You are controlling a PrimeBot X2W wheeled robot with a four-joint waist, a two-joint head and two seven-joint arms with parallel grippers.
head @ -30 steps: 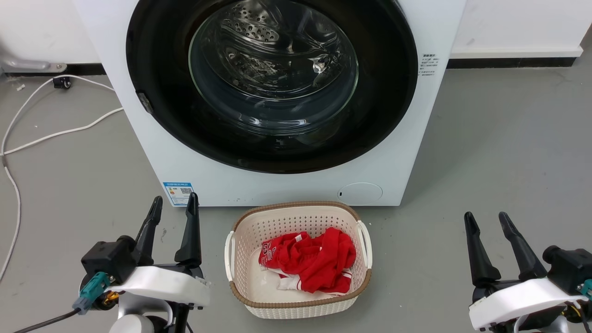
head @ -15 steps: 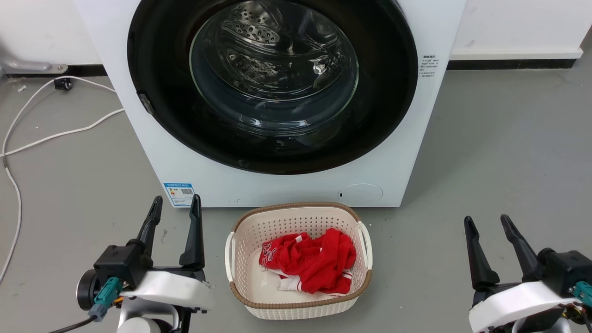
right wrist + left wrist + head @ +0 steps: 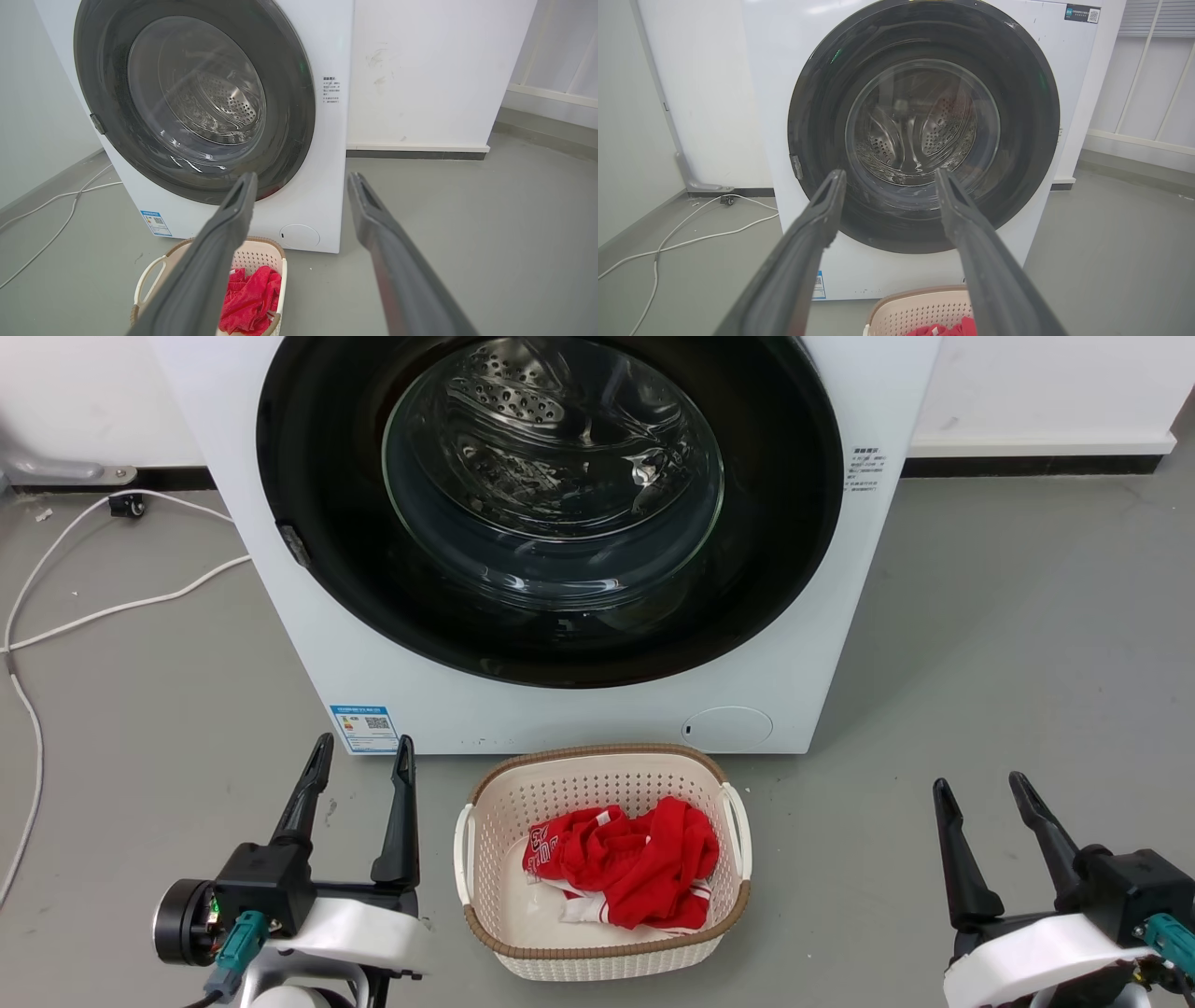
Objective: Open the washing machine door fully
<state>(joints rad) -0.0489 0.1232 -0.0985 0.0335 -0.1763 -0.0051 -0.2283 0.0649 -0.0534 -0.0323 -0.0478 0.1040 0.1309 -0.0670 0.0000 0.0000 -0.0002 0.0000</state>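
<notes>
Though left gripper [image 3: 363, 741] and right gripper [image 3: 977, 781] gape, one washing machine door [image 3: 553, 504] sits shut.

No text legible. Blue QR-code sticker [image 3: 362, 727] on washing machine [image 3: 560, 714], just ahead of left gripper [image 3: 364, 739]. Small print block [image 3: 864, 467] further up and to its right: too small to read.
</notes>
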